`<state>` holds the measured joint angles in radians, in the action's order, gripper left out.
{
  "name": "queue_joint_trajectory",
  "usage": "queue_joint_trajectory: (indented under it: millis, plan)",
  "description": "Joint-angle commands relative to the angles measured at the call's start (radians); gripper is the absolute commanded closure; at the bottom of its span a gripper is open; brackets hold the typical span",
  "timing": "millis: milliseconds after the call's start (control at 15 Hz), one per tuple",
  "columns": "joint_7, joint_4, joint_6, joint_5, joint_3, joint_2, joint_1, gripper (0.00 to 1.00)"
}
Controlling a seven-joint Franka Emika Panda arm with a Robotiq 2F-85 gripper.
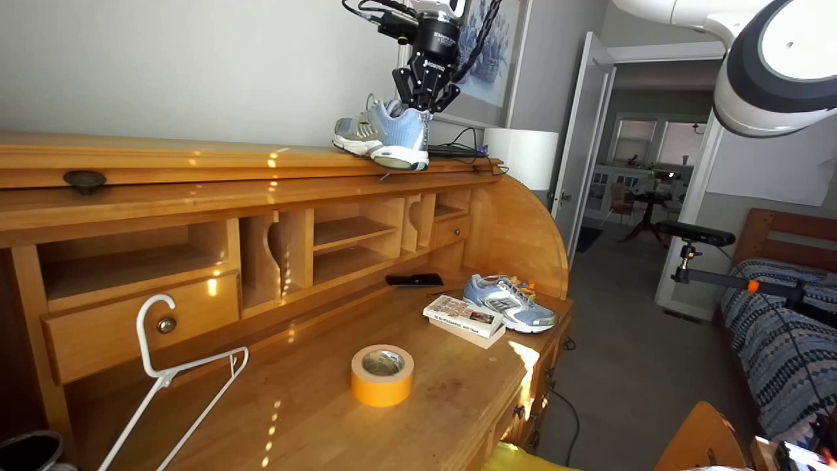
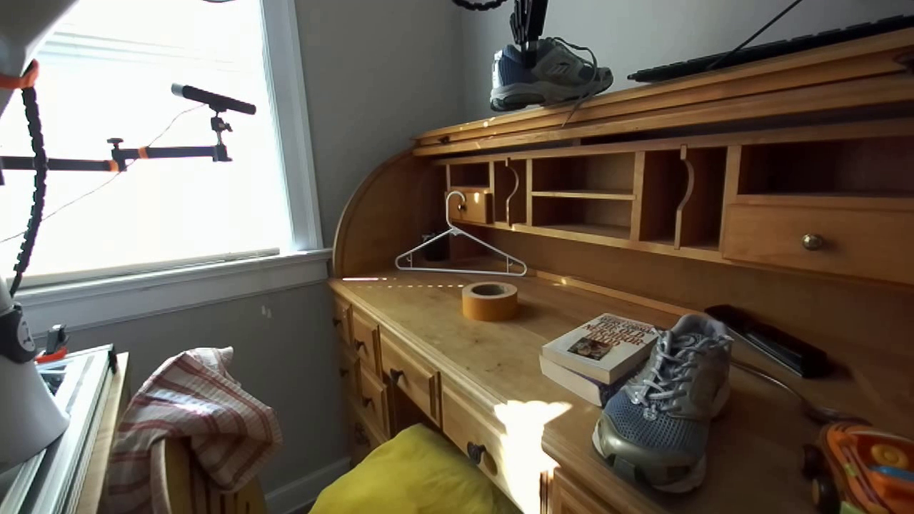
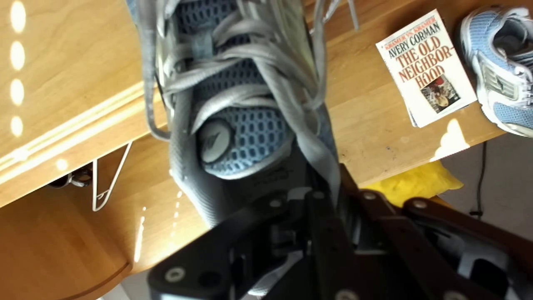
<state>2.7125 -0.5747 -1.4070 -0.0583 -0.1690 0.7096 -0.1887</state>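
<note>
On the wooden roll-top desk (image 2: pixel 457 339), a roll of orange tape (image 2: pixel 490 307) is laid flat and two books (image 2: pixel 603 350) are stacked. In both exterior views, a white hanger (image 1: pixel 163 377) is seen before a drawer (image 1: pixel 203 307). A striped cloth (image 2: pixel 207 417) is draped over a chair back (image 2: pixel 175 475); a yellow cushion (image 2: pixel 414 475) is seen at the desk's front.

Here's the arm (image 1: pixel 801 39), smooth white curves, dark-grey ring (image 1: pixel 742 69) | ribbed black cable (image 2: pixel 28 232), orange band (image 2: pixel 16 80) too | and the gripper (image 1: pixel 424 108), all black angular links, white lettering (image 1: pixel 433 65), bright silver screws (image 3: pixel 175 274)!
</note>
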Motion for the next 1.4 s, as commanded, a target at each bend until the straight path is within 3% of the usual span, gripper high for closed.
queue_joint_trajectory:
  millis: [0,133,200,800,1133,1333]
  plan:
    - [0.000,0.000,0.000,0.000,0.000,0.000,0.000,0.91]
    - [0.000,0.000,0.000,0.000,0.000,0.000,0.000,0.91]
    - [0.000,0.000,0.000,0.000,0.000,0.000,0.000,0.98]
    - [-0.022,0.029,-0.011,-0.008,0.011,0.019,0.004,0.98]
    - [-0.108,0.036,-0.032,-0.023,0.022,0.019,0.023,0.98]
    - [-0.231,0.040,-0.062,-0.025,0.035,0.022,0.041,0.98]
